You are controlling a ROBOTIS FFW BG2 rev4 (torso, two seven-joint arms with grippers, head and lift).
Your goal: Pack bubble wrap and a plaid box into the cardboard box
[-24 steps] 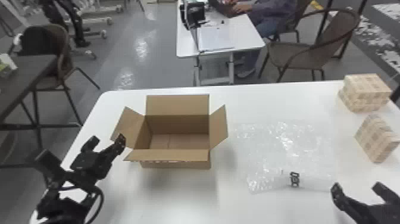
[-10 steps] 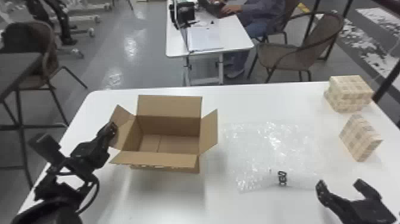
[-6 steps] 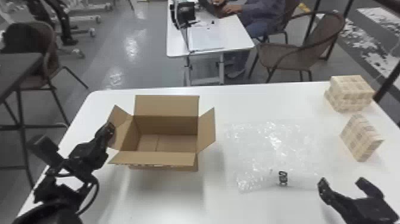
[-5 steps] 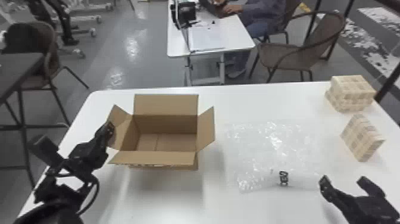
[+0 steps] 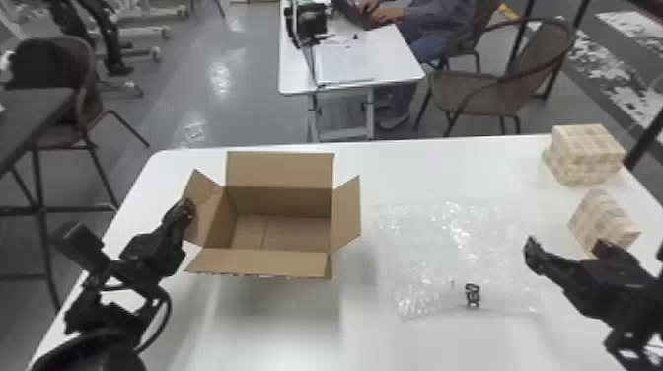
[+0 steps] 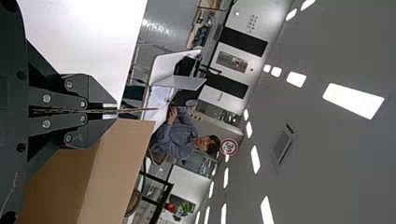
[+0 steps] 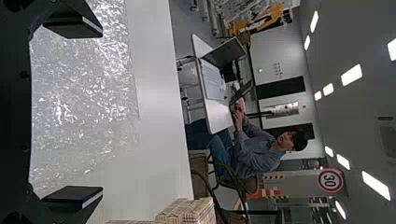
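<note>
At centre left, the left gripper (image 5: 188, 207) is clamped on the left flap (image 5: 201, 185) of the open cardboard box (image 5: 278, 261). Right of centre, bubble wrap (image 5: 444, 256) lies flat on the table (image 5: 266, 330). At lower right, the right gripper (image 5: 563, 246) holds its fingers apart, near two plaid boxes (image 5: 599, 214) at the right.

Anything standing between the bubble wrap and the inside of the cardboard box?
Yes: the raised flap of the cardboard box, on the side facing the bubble wrap. Nothing else visible stands between them.
</note>
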